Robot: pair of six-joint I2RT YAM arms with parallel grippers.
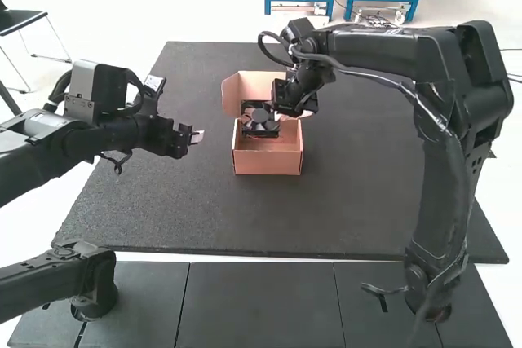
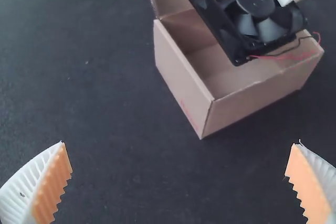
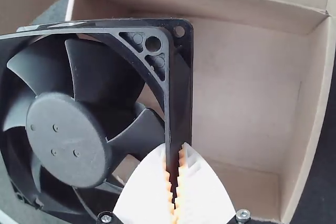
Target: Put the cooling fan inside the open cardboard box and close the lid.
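Note:
A black square cooling fan [image 1: 260, 117] hangs tilted over the open cardboard box [image 1: 267, 156] in the middle of the black mat. My right gripper [image 1: 287, 102] is shut on the fan's frame edge; up close its white fingers [image 3: 197, 182] pinch the frame of the fan [image 3: 89, 124] above the box's inside [image 3: 247, 103]. The lid [image 1: 251, 87] stands open at the far side. My left gripper [image 1: 192, 138] hovers open to the left of the box, a short way off. From its wrist I see the box [image 2: 231, 82], the fan [image 2: 252, 17] and its thin wires [image 2: 286, 53].
The black mat [image 1: 163, 201] covers the table, with bare mat around the box. Mat edges run along the front and sides. The right arm [image 1: 440, 120] arches over the right part of the mat.

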